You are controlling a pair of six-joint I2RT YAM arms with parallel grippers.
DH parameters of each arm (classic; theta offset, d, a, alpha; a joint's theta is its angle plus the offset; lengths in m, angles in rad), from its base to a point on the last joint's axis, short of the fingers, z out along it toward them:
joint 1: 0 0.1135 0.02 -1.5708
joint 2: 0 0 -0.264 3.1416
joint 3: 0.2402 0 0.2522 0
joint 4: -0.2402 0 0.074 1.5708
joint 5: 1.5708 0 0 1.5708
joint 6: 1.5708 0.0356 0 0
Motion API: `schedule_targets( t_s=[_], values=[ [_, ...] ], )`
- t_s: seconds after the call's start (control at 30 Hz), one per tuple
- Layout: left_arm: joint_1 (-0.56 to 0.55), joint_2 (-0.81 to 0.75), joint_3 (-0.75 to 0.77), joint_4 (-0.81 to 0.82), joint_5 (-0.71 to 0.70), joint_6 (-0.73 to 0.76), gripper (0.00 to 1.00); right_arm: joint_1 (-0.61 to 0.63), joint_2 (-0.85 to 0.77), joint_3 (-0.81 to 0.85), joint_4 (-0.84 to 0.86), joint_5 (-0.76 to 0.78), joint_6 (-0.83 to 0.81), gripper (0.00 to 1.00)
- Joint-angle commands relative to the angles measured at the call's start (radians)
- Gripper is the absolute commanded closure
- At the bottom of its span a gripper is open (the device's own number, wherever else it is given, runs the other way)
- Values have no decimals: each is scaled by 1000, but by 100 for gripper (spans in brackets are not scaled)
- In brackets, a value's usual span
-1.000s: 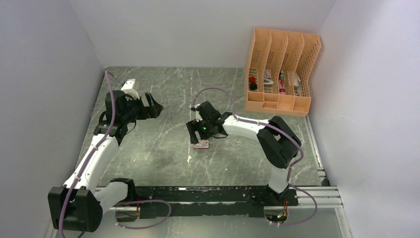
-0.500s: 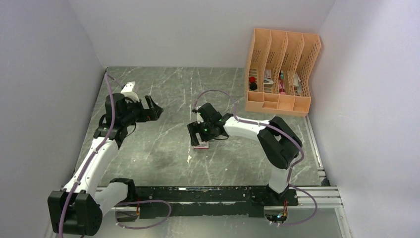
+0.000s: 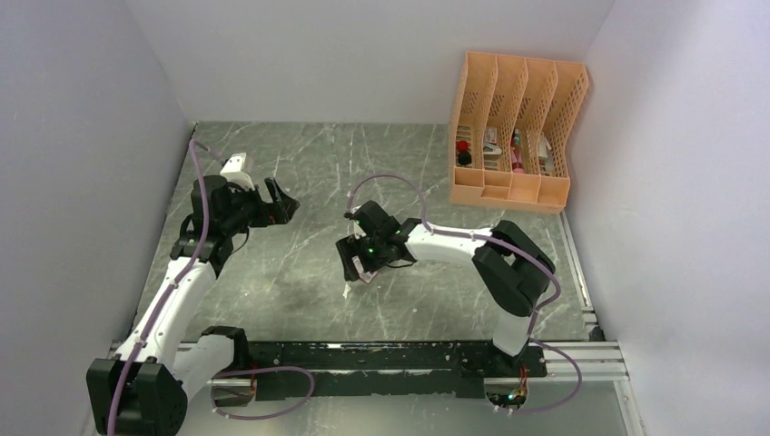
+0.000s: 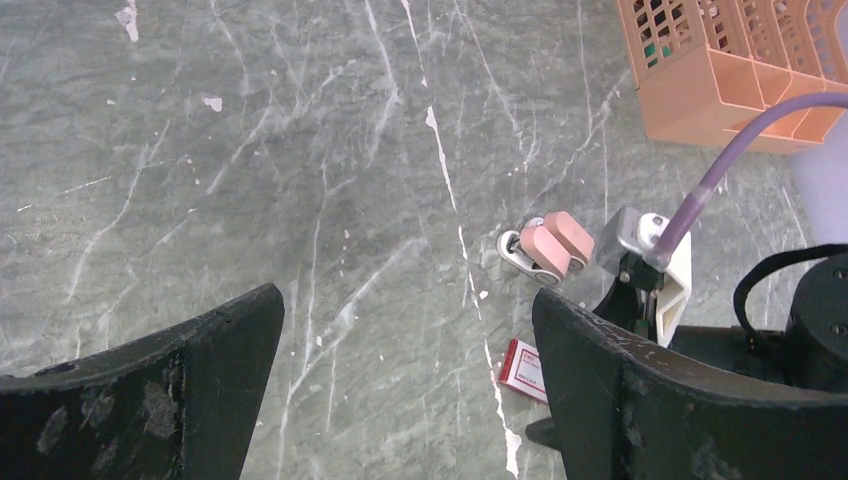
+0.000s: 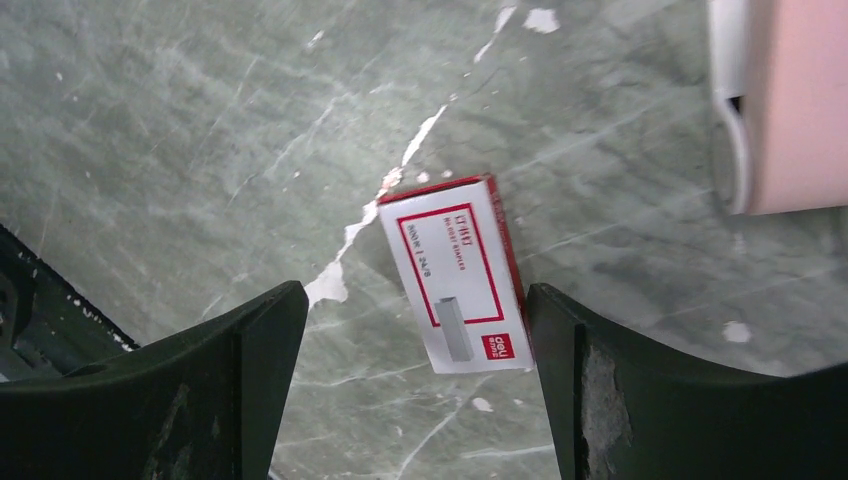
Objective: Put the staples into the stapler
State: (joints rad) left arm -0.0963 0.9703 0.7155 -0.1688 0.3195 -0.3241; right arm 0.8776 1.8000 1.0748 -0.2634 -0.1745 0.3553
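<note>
Loading not begun; staple box lies unopened at centre frame, between the fingers of the right gripper, spread wide, empty; pink stapler upper right, untouched; left gripper agape, empty.

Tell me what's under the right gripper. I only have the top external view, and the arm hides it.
Observer: The right wrist view shows a small red-and-white cardboard staple box lying flat on the grey marbled table. It is framed between the jaws of the open right gripper, not gripped.
Operator: Where's the stapler from there?
Observer: A salmon-pink plastic mini stapler lies just past the box, with a gap between them.
Operator: Can the left camera see either?
Observer: Both. Beyond the open, empty left gripper, the stapler lies on the table with a corner of the box nearer.
</note>
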Motion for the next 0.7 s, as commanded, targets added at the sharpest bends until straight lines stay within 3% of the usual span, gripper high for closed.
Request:
schedule_targets(
  t_s=[0.0,0.67],
  values=[
    [-8,-25,-15,21,29,-7,1,51,-4,-24,-81,13,58,14],
    [-8,-64,21,-64,-16,0,1,239,68,42,-66,38,150,14]
  ],
)
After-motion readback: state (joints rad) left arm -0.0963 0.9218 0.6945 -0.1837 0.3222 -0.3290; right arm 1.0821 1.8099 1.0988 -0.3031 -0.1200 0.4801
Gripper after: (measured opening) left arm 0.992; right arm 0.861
